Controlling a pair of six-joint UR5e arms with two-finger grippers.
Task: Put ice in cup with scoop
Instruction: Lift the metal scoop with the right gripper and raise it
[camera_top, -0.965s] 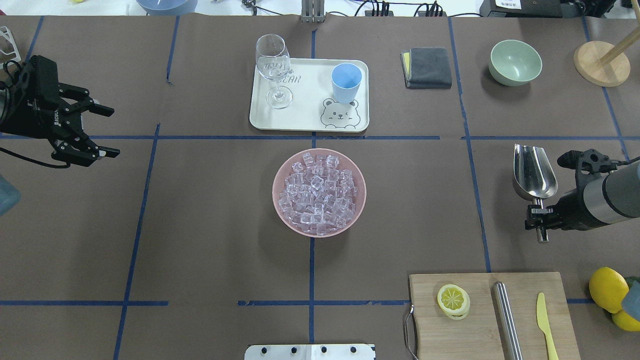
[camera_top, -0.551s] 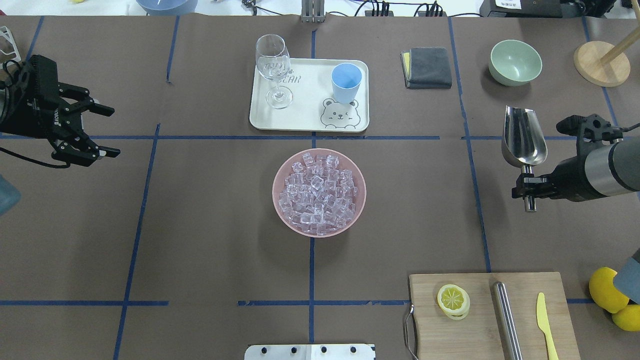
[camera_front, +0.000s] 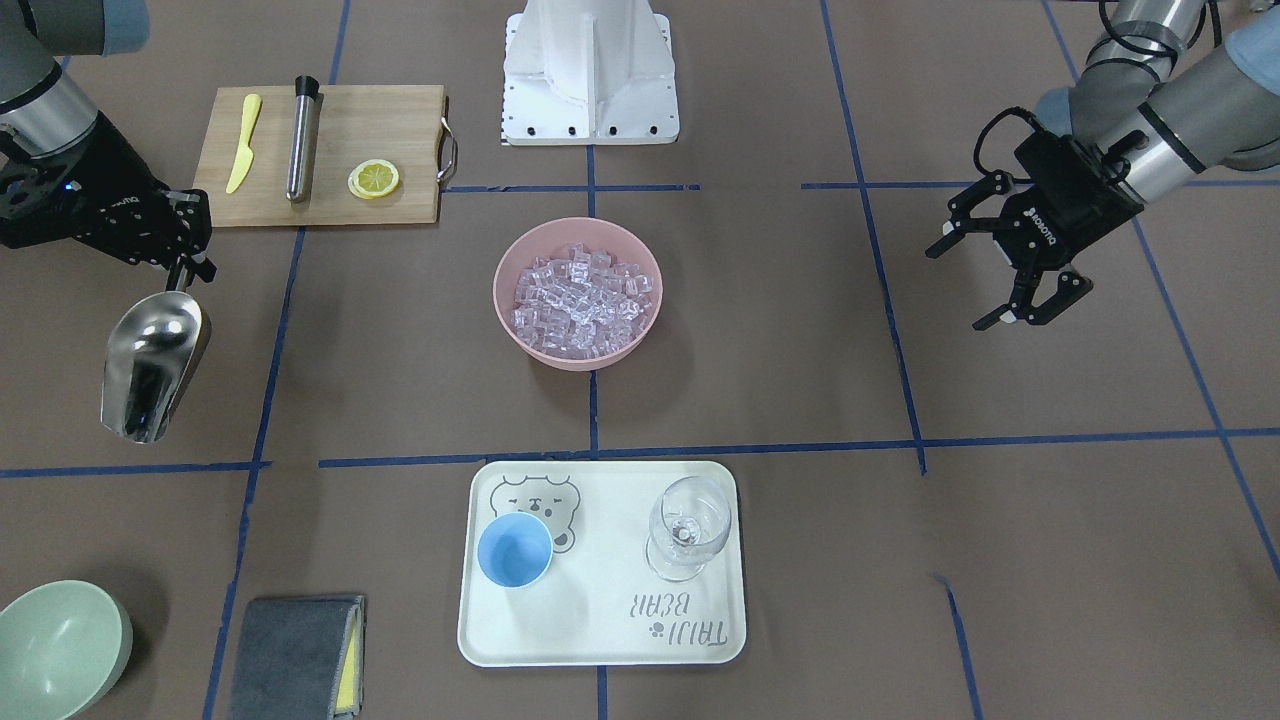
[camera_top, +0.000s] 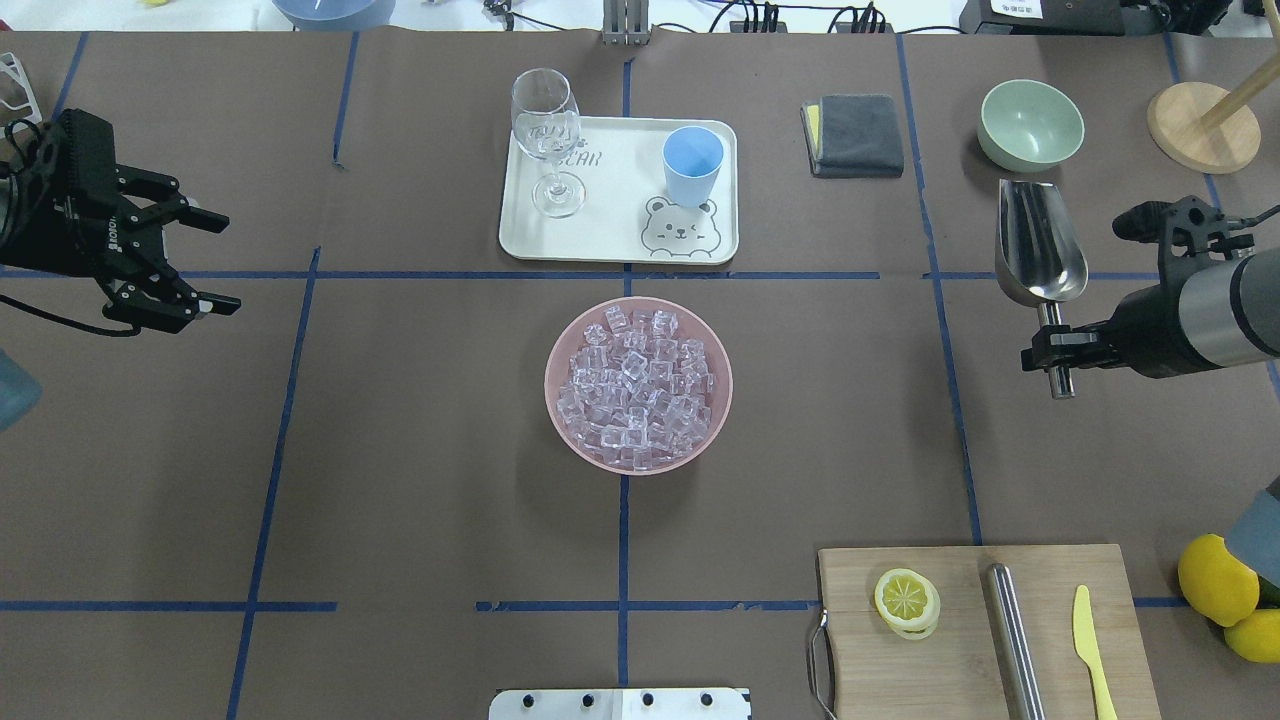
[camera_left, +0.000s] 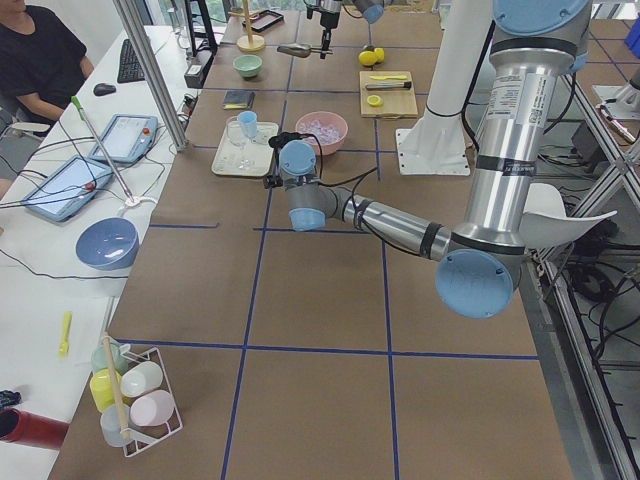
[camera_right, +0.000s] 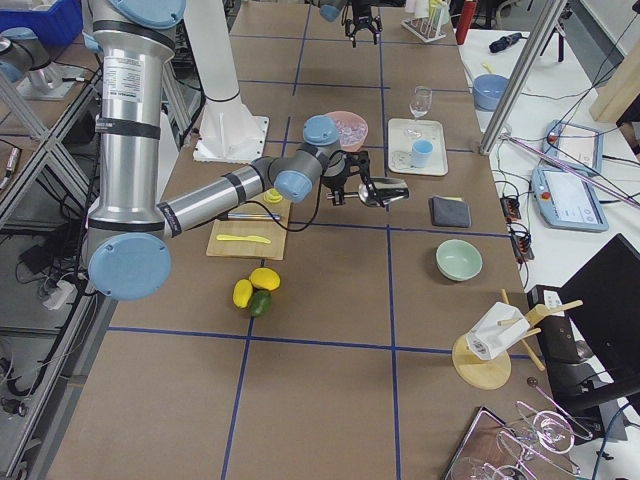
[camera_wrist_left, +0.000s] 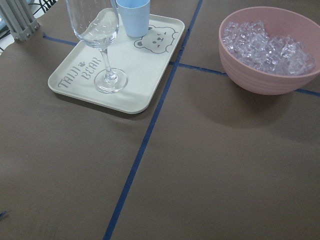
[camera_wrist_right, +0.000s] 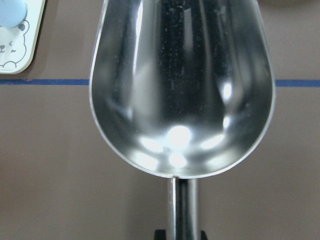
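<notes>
My right gripper (camera_top: 1050, 348) is shut on the rod handle of the steel scoop (camera_top: 1040, 243) and holds it above the table at the right, trough empty (camera_wrist_right: 182, 85). In the front view the scoop (camera_front: 150, 365) hangs left of the pink bowl (camera_front: 510, 310) of ice (camera_front: 580, 298). The ice (camera_top: 637, 388) fills the bowl at the table's middle. The light-blue cup (camera_top: 692, 165) stands empty on the white tray (camera_top: 600, 230), beyond the bowl. My left gripper (camera_top: 205, 262) is open and empty, far to the left.
A clear wine glass (camera_top: 548, 135) stands on the tray's left part. A pale green bowl (camera_top: 1031, 124) and a grey cloth (camera_top: 855, 134) lie beyond the scoop. A cutting board (camera_top: 985, 630) holds a lemon slice, steel cylinder and yellow knife. Lemons (camera_top: 1218, 580) lie at its right.
My right gripper has carried the scoop away from me, toward the far side of the table, and slightly left. The left gripper has not moved.
</notes>
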